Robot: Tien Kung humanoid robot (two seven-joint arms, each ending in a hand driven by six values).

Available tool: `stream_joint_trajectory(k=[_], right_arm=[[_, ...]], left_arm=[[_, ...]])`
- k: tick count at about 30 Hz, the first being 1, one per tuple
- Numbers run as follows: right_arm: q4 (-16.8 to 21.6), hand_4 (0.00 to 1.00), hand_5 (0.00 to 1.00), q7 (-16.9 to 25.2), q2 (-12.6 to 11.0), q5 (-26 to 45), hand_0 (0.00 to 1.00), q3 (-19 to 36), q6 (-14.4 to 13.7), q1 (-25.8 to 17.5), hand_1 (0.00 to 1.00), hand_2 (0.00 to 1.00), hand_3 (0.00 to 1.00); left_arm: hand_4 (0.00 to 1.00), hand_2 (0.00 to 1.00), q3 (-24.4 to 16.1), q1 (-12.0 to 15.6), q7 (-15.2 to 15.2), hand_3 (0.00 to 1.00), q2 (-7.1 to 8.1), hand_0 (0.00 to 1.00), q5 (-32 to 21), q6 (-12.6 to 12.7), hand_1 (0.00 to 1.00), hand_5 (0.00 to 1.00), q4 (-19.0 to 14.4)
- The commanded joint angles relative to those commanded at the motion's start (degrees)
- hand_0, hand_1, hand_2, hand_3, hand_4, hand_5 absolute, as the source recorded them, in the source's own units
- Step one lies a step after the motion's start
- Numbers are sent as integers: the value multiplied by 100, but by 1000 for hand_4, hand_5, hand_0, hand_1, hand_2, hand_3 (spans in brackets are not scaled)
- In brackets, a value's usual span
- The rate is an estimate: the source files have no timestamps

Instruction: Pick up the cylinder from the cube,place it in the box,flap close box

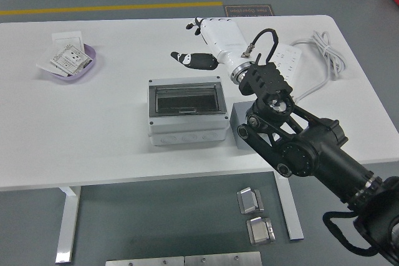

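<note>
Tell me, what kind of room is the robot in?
Probably a robot lab or workshop. There's a plain grey floor with a yellow line painted on it, a white table on metal legs, and a power strip lying beside a grey electrical box.
</note>
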Motion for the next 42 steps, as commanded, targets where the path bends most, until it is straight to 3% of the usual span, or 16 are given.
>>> stream_joint_trajectory(k=[19,37,42], right_arm=[[281,855,679,139,0,181,697,-867,-98,26,656,673,729],[312,827,649,170,-2,373,697,-353,-183,-5,655,671,729],[478,827,649,237,-281,470,696,-260,-234,-41,654,670,728]], left_arm=[[706,611,45,-1,2,709,22,689,-35,-7,685,442,0],[706,611,12,20,14,709,-8,689,-47,6,685,442,0],[706,611,35,8,4,709,-13,690,-112,18,685,442,0]])
